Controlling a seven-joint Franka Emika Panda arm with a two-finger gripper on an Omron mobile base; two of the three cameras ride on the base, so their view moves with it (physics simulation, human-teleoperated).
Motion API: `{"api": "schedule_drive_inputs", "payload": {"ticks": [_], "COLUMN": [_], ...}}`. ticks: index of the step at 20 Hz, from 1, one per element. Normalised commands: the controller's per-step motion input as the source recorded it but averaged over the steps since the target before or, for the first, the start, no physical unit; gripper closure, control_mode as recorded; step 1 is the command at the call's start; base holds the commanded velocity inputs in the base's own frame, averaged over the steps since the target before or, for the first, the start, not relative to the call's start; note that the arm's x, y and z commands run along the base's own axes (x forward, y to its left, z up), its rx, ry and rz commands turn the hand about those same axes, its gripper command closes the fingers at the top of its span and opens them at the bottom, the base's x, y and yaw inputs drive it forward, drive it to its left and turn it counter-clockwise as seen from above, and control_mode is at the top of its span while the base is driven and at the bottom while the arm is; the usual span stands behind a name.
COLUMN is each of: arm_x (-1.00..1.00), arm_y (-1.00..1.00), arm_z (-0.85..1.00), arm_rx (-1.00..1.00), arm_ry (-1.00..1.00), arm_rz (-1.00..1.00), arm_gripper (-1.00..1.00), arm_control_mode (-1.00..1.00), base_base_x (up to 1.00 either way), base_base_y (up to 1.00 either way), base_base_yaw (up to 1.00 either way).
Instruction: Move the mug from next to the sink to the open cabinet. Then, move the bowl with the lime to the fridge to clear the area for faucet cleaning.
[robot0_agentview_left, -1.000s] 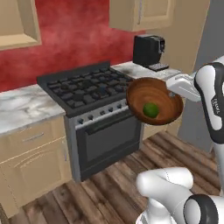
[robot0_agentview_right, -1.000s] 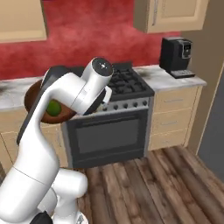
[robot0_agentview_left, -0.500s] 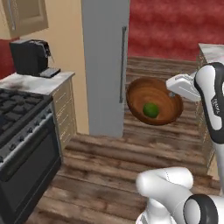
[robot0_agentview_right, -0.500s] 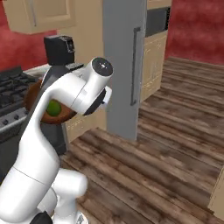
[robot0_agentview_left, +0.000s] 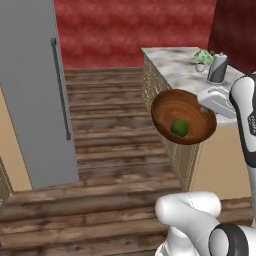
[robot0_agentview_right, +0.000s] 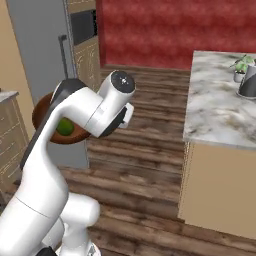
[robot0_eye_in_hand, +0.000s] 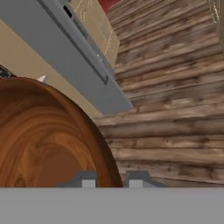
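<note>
Gripping the bowl (robot0_agentview_left: 183, 116) by its rim: gripper (robot0_eye_in_hand: 111, 178) jaws nearly closed, one fingertip on each side of the rim edge in the hand view. Bowl held in the air, tilted, above the wooden floor (robot0_agentview_left: 115, 125), beside the marble counter (robot0_agentview_left: 182, 65). Lime (robot0_agentview_left: 180, 128) resting inside, low in the bowl. Fridge (robot0_agentview_left: 35, 90) closed, at left in the left base view, well apart from the bowl. Changed since half a second ago: whole scene swung with the base; stove and coffee machine gone from view, fridge nearer, counter with kettle (robot0_agentview_left: 217, 68) and plant (robot0_agentview_left: 203, 58) now at right. Grip on bowl unchanged.
</note>
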Motion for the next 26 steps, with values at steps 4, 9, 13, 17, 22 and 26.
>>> {"api": "schedule_drive_inputs", "payload": {"ticks": [4, 9, 13, 17, 22, 26], "arm_x": [0.0, 0.0, 0.0, 0.0, 0.0, 0.0], "arm_y": [0.0, 0.0, 0.0, 0.0, 0.0, 0.0], "arm_z": [0.0, 0.0, 0.0, 0.0, 0.0, 0.0], "arm_rx": [0.0, 0.0, 0.0, 0.0, 0.0, 0.0], "arm_ry": [0.0, 0.0, 0.0, 0.0, 0.0, 0.0], "arm_rz": [0.0, 0.0, 0.0, 0.0, 0.0, 0.0], "arm_gripper": [1.0, 1.0, 1.0, 1.0, 1.0, 1.0], "arm_control_mode": [1.0, 1.0, 1.0, 1.0, 1.0, 1.0], "base_base_x": [1.0, 1.0, 1.0, 1.0, 1.0, 1.0], "base_base_y": [0.43, 0.3, 0.41, 0.3, 0.16, 0.0], "base_base_yaw": [-0.26, -0.25, -0.19, -0.17, -0.09, 0.0]}}
